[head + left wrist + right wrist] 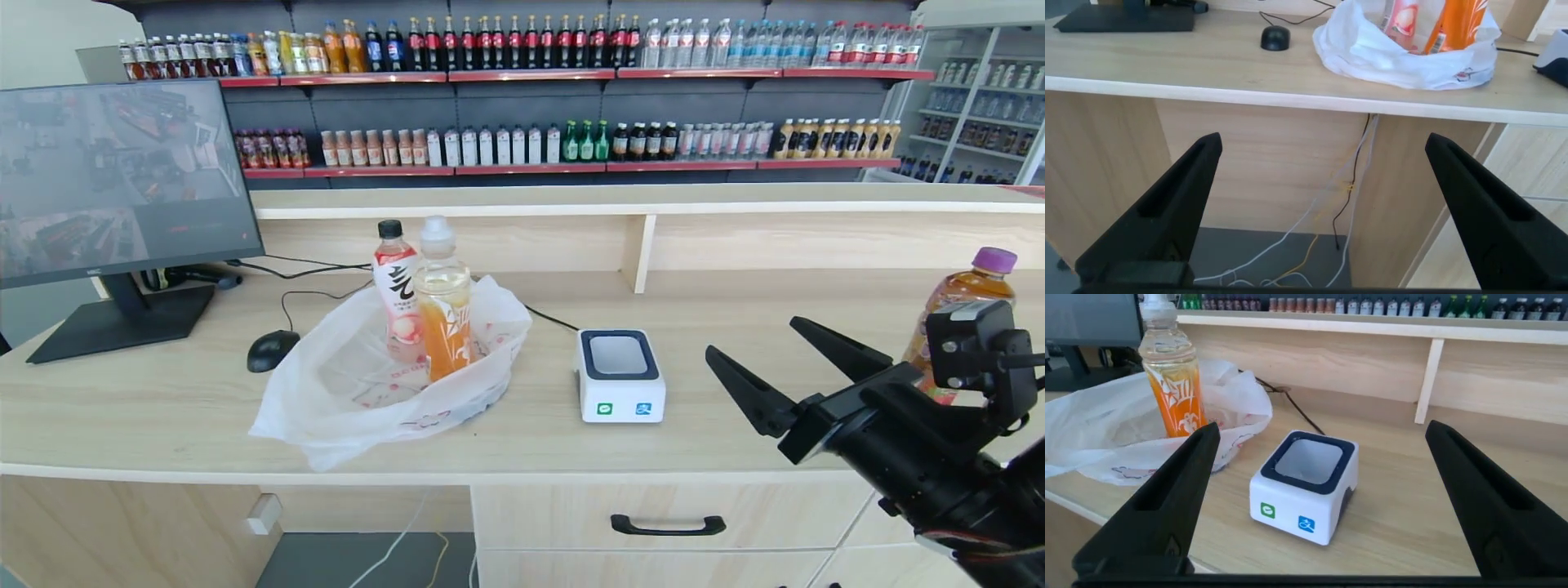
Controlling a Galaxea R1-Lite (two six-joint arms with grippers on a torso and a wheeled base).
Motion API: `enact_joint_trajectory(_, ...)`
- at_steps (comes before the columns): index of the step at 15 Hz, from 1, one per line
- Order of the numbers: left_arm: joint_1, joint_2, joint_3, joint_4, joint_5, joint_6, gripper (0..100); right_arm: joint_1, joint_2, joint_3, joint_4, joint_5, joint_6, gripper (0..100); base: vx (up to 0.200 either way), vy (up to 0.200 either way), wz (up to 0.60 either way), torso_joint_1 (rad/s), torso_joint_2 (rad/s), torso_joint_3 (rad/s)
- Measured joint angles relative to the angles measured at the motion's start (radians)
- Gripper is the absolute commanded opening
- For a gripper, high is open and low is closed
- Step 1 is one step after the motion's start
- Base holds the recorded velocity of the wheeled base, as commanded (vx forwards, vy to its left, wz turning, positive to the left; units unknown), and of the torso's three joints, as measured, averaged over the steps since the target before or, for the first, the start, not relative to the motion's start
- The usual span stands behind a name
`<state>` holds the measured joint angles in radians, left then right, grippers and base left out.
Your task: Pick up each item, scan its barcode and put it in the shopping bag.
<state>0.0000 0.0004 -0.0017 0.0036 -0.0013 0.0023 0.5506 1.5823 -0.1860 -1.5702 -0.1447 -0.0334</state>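
so the right gripper [753, 336] hangs over the counter [531, 441] with its jaws spread wide and nothing in them; its tips point toward the scanner [618, 374], which sits just ahead of it; the thing it actually needs, the purple-capped bottle [963, 292], is the other way, standing upright back by the wrist on the robot's right, partly hidden by the arm; long axis is vertical, so I'd guess a side-on grab around the body after swinging back that way; past the scanner the shopping bag [326, 392] holds a peach-label bottle [396, 294] and an orange drink bottle [443, 318], both upright; the left gripper [1323, 140] is also open and empty, down below the counter edge, well apart from that bottle; right arm is clearly the nearer one
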Motion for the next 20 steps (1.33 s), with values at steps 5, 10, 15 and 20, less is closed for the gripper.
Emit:
enact_joint_trajectory(5, 0.000, 0.000, 0.000, -0.001, -0.001, -0.003, 100, 0.000, -0.011, 0.020, 0.001, -0.001, 0.000, 100, 0.000, 0.000, 0.00, 0.000, 0.00, 0.000)
enact_joint_trajectory(10, 0.000, 0.000, 0.000, 0.000, 0.000, -0.008, 100, -0.029, -0.057, 0.083, 0.000, 0.001, 0.001, 100, 0.000, 0.000, 0.00, 0.000, 0.00, 0.000)
enact_joint_trajectory(15, 0.001, 0.000, 0.000, -0.002, 0.000, -0.008, 100, -0.048, -0.151, 0.177, 0.000, 0.000, 0.003, 100, 0.000, 0.000, 0.00, 0.000, 0.00, 0.000)
enact_joint_trajectory(20, 0.000, 0.000, 0.000, -0.002, 0.000, -0.007, 100, -0.047, -0.153, 0.186, 0.000, 0.001, 0.005, 100, 0.000, 0.000, 0.00, 0.000, 0.00, 0.000)
